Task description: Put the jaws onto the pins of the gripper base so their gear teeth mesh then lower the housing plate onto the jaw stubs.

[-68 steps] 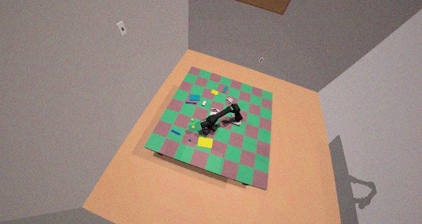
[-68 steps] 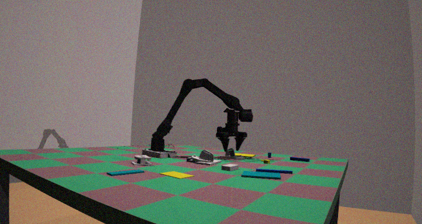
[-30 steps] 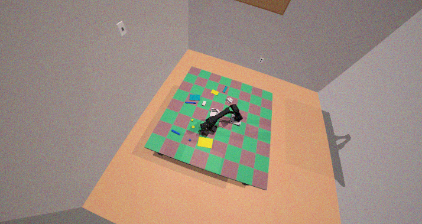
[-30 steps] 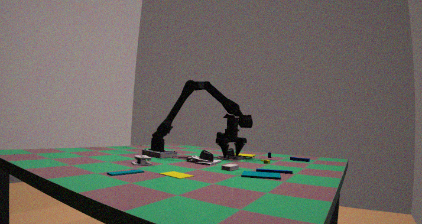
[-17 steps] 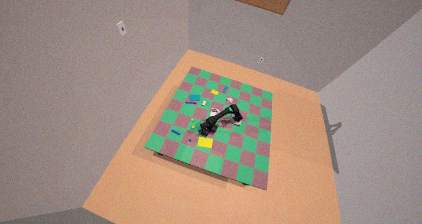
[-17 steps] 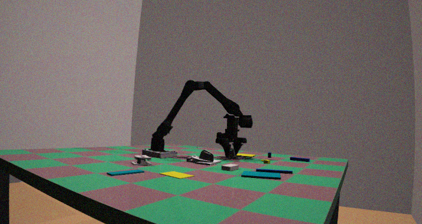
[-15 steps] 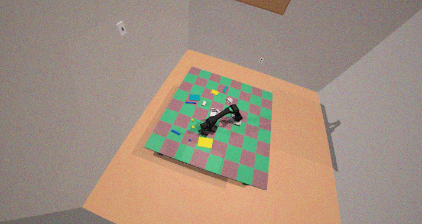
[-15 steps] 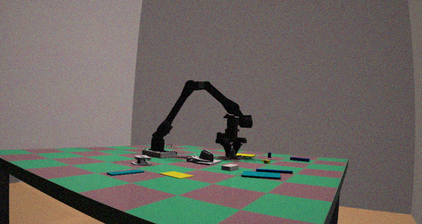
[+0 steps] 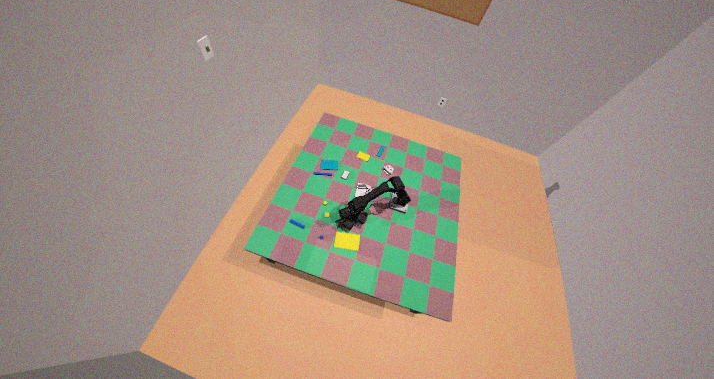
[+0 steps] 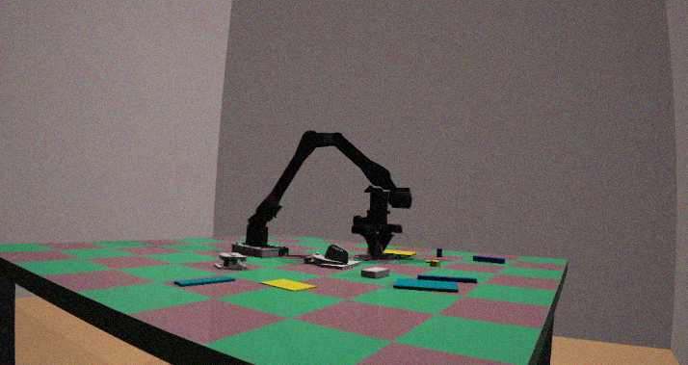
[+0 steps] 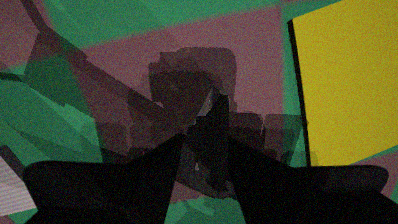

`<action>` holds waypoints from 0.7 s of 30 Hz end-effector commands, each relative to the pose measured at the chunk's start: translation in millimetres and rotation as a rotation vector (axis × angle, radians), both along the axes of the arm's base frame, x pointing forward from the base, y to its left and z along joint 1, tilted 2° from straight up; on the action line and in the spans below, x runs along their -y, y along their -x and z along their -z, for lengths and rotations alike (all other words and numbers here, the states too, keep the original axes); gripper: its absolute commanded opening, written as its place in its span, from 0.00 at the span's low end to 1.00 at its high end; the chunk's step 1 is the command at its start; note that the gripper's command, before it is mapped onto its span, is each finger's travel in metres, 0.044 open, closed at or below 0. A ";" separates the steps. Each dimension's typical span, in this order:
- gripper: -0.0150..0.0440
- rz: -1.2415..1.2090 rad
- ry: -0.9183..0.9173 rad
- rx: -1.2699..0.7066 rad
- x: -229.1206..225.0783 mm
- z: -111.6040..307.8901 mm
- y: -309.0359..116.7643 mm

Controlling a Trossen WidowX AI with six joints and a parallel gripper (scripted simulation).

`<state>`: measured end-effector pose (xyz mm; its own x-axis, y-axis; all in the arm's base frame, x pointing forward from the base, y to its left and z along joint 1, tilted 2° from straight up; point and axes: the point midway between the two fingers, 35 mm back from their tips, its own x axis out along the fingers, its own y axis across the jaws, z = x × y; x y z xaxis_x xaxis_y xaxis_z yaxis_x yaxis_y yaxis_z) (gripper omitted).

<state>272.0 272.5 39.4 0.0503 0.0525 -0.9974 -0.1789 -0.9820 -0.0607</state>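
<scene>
My gripper (image 10: 377, 254) (image 11: 202, 139) points down, fingertips close to the table, shut on a dark grey jaw (image 11: 215, 117) that stands upright between them. In the top view the arm hides the fingertips. The white gripper base (image 9: 360, 194) (image 10: 345, 266) lies close by, with the other jaw (image 10: 336, 253) on its top; whether that jaw is fully on its pin I cannot tell. The housing plate (image 9: 388, 169) (image 10: 232, 256) is a small pale part with dark holes, farther off, apart from the base. The lower end of the held jaw is too dark to make out.
A large yellow plate (image 9: 347, 241) (image 10: 405, 253) (image 11: 350, 85) lies beside the gripper. Around lie a white block (image 9: 345, 175) (image 10: 375, 272), teal plates (image 9: 329, 165) (image 10: 426, 285), blue bars (image 9: 297, 223) (image 10: 489, 259), small yellow cubes (image 9: 327, 214) and a smaller yellow plate (image 9: 363, 156) (image 10: 288, 284).
</scene>
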 end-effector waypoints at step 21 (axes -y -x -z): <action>0.48 -0.002 0.002 0.003 1.9 -59.9 1.5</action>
